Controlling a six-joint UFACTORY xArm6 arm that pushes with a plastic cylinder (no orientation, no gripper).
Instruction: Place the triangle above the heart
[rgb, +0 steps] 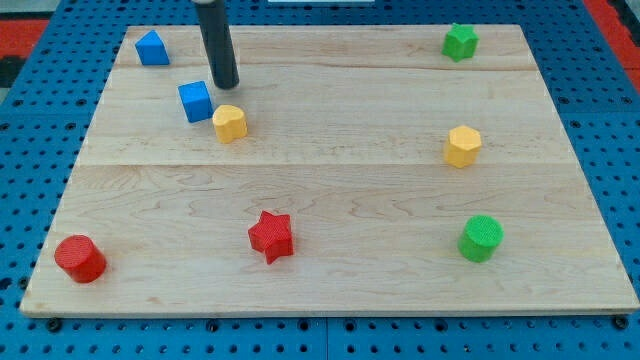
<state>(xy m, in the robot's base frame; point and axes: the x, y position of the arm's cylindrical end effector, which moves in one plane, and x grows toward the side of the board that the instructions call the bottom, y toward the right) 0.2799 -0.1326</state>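
While my tip (226, 84) touches no block, the blue triangle (151, 48) lies off toward the view's upper left.

A wooden board (330, 190) with eight blocks. My tip (227, 84) rests near the top-left corner, just above a blue cube (195, 101) and a yellow heart (229, 123). A blue triangle (152, 48) sits nearer the corner. A red star (271, 236) lies by the bottom edge.
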